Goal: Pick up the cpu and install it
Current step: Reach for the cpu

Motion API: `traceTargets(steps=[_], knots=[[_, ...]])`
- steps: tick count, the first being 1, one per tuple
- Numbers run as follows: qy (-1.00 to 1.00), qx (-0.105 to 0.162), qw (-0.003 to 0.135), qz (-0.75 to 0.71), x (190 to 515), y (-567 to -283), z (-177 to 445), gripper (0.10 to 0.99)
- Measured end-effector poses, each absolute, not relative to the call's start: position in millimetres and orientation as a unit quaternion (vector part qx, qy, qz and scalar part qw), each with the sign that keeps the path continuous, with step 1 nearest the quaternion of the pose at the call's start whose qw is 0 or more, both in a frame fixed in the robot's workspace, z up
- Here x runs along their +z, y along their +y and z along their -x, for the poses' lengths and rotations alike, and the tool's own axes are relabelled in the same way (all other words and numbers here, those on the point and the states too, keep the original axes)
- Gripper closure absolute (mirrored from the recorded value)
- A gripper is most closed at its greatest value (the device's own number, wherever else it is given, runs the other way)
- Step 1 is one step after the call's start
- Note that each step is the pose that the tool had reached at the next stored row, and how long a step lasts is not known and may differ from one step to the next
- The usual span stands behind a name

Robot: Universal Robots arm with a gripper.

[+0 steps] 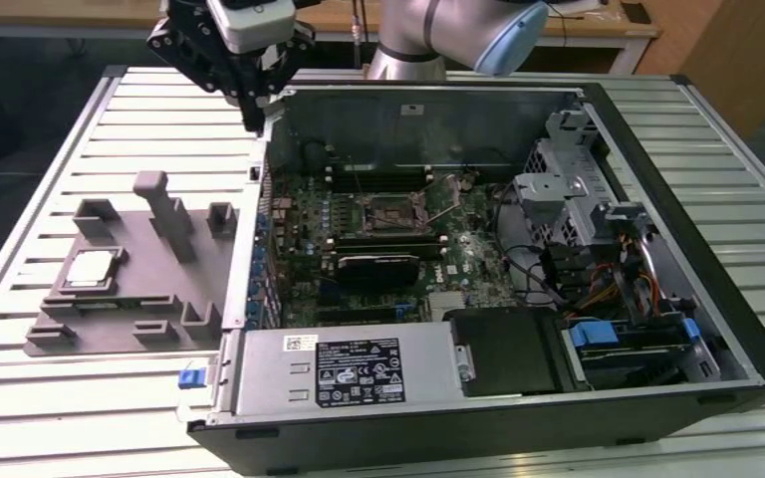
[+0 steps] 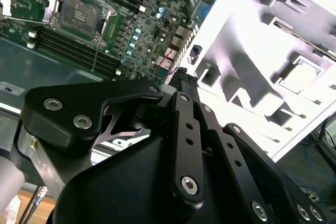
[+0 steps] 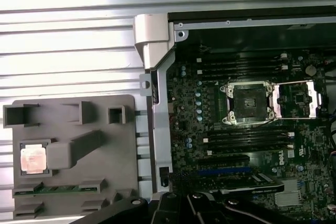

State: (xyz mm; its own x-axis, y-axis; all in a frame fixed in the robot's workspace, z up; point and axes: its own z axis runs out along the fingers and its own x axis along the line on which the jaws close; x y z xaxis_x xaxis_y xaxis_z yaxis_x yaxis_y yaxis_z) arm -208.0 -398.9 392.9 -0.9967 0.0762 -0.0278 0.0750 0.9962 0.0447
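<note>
Sheet-metal black computer case (image 1: pixel 422 115) is sitting open beside the grey plastic tray (image 1: pixel 136 304). Square silver cpu (image 1: pixel 92 269) is lying flat there, face-up, at seven o'clock from the black gripper (image 1: pixel 258 105), whose jaws are closed and empty.

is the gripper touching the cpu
Apart. The exterior view shows the gripper up by the far corner of the computer case, with the cpu lying in the grey fixture tray, well away from it.

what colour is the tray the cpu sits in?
Grey; the tray shows best in the exterior view.
</note>
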Motion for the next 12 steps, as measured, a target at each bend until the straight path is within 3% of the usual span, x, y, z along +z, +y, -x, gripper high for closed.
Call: traceTargets(steps=[12], knots=[[0.999,0.022,0.015,-0.038,392.4,-398.9,231.6,0.976]])
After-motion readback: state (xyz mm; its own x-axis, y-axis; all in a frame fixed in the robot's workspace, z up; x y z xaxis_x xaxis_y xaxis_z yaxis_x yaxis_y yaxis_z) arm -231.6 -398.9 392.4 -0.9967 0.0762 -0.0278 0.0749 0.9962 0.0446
